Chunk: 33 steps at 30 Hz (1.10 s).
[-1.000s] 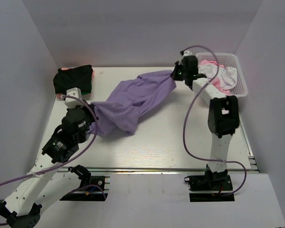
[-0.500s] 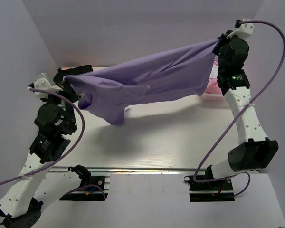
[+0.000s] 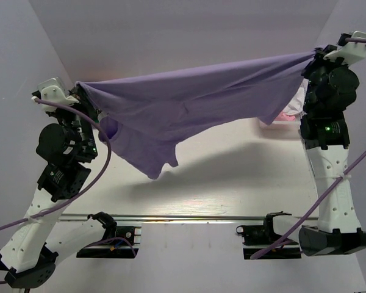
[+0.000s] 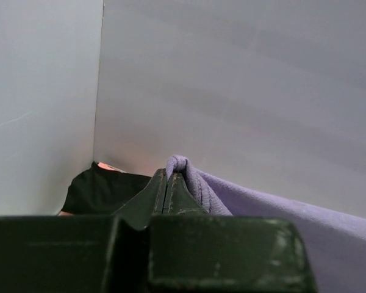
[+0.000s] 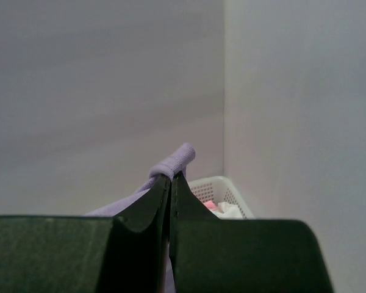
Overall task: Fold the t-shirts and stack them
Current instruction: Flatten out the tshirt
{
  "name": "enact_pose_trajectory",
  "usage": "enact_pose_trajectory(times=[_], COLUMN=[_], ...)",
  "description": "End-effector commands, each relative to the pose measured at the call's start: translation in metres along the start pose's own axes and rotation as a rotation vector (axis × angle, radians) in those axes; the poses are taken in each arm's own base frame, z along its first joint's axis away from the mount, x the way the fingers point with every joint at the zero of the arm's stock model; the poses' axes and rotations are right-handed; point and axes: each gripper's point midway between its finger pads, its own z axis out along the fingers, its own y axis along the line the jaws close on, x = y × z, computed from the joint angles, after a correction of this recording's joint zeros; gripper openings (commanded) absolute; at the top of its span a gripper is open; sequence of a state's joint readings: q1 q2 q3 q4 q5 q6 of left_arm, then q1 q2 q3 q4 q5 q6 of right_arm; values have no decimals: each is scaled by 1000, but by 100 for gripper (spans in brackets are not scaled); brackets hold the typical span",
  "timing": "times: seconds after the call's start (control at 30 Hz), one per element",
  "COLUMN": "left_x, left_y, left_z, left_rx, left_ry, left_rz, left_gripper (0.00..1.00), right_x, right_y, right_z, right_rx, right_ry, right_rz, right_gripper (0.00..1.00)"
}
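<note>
The lavender-purple t-shirt (image 3: 189, 104) hangs stretched in the air between both arms, high above the table, with a fold sagging down at the lower left. My left gripper (image 3: 79, 87) is shut on its left edge; the pinched cloth (image 4: 182, 166) shows above the jaws. My right gripper (image 3: 314, 56) is shut on its right edge, with a purple hem (image 5: 174, 162) bunched at the jaw tips. A folded black shirt (image 4: 104, 189) lies at the far left corner, seen in the left wrist view and hidden in the top view.
The white lattice basket (image 5: 222, 190) with pink and white cloth stands at the far right, mostly hidden behind the shirt and right arm in the top view (image 3: 290, 113). Grey walls close in on three sides. The table surface (image 3: 232, 177) lies below the shirt.
Both arms have risen and spread apart, lifting the purple shirt off the table and pulling it taut in the air. The shirt now hides the black stack.
</note>
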<state>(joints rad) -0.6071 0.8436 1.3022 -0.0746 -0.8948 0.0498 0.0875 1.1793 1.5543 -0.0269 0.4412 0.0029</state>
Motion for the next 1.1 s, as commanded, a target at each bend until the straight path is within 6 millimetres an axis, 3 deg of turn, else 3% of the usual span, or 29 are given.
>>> enact_pose_trajectory(times=[0.0,0.13,0.3,0.33,0.43,0.5,0.67,0.7,0.77,0.8,0.93,1.07], left_x=[-41,-53,-65,-66,-74,-82,-94,-93,-96,-88,-87,-49], left_y=[15,13,19,21,26,30,30,25,23,15,19,1], left_z=[-1,-1,-21,-24,-39,-50,-73,-77,-84,-88,-88,-65], left_rx=[-51,-32,55,65,120,174,292,336,373,422,404,363], left_ry=[-74,-79,-76,-75,-70,-79,-112,-106,-108,-89,-94,-18], left_rz=[-18,-20,-85,-104,-141,-157,-201,-201,-223,-216,-221,-161], left_gripper=[0,0,0,0,0,0,0,0,0,0,0,0], right_x=[-16,-29,-33,-26,-38,-30,-40,-30,-32,-27,-25,-9], right_y=[-25,-30,-44,-44,-60,-64,-80,-79,-77,-79,-80,-66], right_z=[-2,-15,-37,-39,-68,-77,-124,-127,-136,-141,-144,-130], right_rx=[101,103,135,138,178,182,191,178,152,153,151,110], right_ry=[-49,-58,-63,-47,-80,-64,-121,-93,-98,-85,-84,-37], right_rz=[-48,-48,-45,-51,9,15,134,124,133,140,153,147], right_gripper=[0,0,0,0,0,0,0,0,0,0,0,0])
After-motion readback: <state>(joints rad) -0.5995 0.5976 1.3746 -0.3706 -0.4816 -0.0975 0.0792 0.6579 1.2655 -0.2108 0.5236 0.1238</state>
